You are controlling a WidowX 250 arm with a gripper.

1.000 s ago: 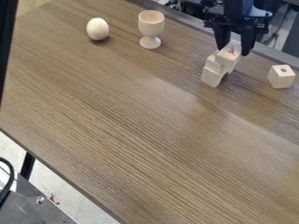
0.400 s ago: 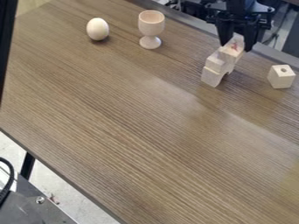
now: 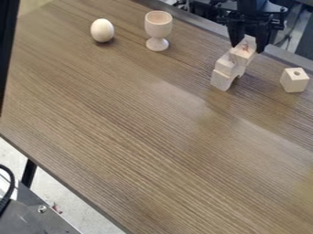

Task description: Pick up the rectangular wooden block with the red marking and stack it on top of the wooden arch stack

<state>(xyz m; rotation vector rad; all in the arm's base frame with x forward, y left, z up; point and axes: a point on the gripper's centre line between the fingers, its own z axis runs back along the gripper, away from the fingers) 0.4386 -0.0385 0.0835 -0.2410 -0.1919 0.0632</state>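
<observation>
Brown tabletop (image 3: 134,137), fingers (image 3: 262,41) gripping block (image 3: 243,54)

I can't make out the red mark (image 3: 245,47) on the pale wooden block (image 3: 242,55). The black robot arm (image 3: 248,5) is cut off above.

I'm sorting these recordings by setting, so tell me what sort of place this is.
Probably a robotics lab or workshop: a black robot gripper hangs over a wood-grain table with wooden blocks.
</observation>
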